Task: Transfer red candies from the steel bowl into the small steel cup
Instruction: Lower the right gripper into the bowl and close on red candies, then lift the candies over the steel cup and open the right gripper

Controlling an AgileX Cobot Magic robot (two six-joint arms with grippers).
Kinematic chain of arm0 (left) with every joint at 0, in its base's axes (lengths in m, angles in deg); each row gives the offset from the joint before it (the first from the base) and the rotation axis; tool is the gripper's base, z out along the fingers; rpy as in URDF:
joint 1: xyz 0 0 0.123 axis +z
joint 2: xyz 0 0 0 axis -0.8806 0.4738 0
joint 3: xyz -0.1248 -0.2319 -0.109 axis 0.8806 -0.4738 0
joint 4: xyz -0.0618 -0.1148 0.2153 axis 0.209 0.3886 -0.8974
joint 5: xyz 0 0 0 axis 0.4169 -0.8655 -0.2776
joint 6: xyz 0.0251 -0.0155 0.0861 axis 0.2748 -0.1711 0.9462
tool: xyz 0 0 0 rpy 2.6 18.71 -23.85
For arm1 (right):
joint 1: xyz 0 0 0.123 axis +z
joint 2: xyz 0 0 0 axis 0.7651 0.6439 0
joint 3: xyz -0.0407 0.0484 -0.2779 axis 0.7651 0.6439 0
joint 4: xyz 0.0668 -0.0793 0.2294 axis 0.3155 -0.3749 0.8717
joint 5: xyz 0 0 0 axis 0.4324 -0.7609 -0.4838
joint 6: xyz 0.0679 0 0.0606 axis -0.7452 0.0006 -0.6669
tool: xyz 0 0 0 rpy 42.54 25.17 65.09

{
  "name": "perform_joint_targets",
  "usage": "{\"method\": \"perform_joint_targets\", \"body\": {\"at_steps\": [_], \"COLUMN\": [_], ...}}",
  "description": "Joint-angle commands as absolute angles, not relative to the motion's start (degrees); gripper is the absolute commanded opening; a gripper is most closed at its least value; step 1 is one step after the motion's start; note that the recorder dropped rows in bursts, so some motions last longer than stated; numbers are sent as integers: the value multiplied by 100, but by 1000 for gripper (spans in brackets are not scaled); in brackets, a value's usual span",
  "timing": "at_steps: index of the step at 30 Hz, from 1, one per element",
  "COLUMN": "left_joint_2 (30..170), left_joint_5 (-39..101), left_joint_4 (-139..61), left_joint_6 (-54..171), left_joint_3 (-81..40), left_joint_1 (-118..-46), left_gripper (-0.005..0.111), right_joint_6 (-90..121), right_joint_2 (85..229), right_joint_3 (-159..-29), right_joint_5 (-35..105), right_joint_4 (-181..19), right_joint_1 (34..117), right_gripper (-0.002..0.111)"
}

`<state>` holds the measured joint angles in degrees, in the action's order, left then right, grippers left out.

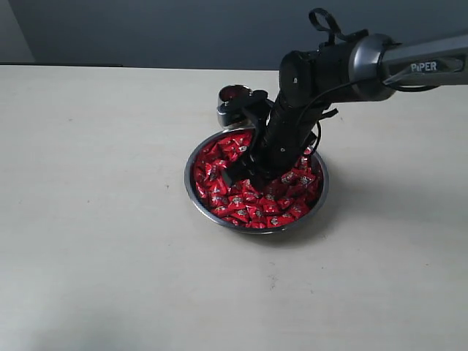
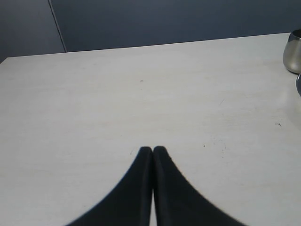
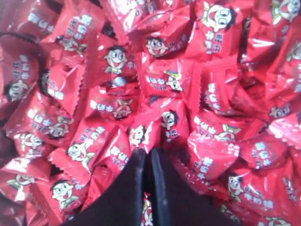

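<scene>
The steel bowl (image 1: 197,194) sits mid-table, heaped with red candies (image 1: 252,208). My right gripper (image 1: 235,175) reaches down into the heap. Up close, its jaws (image 3: 146,151) stand almost together, pinching the wrapper of a red candy (image 3: 142,135) at their tips. More candies (image 3: 117,59) fill that whole view. The small steel cup (image 1: 232,102) stands just behind the bowl with red showing inside, partly hidden by the arm. My left gripper (image 2: 152,149) is shut on nothing over bare table, with the cup (image 2: 292,51) far off at the edge of its view.
The pale table (image 1: 95,205) spreads wide on every side of the bowl. The right arm (image 1: 344,69) crosses above the bowl's back rim and the cup. A sliver of the bowl's rim (image 2: 299,84) shows in the left wrist view.
</scene>
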<state>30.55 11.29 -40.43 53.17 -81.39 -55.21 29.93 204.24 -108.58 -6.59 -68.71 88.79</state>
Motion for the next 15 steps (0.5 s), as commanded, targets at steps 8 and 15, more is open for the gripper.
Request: {"method": "perform_joint_targets", "body": {"at_steps": [8,15], "left_joint_2": [3028,3028], "left_joint_5": [1168,1168], "left_joint_4": [-4055,-4055], "left_joint_6": [5310,5310], "left_joint_3": [-8091,-8091], "left_joint_1": [-5552,-5552], "left_gripper": [0,0], "right_joint_6": [3058,3069], "right_joint_2": [19381,19310], "right_joint_3": [-10843,-11030], "right_joint_5": [-631,162], "right_joint_4": [-6896,-7026], "right_joint_1": [8869,8814], "right_gripper": [0,0]}}
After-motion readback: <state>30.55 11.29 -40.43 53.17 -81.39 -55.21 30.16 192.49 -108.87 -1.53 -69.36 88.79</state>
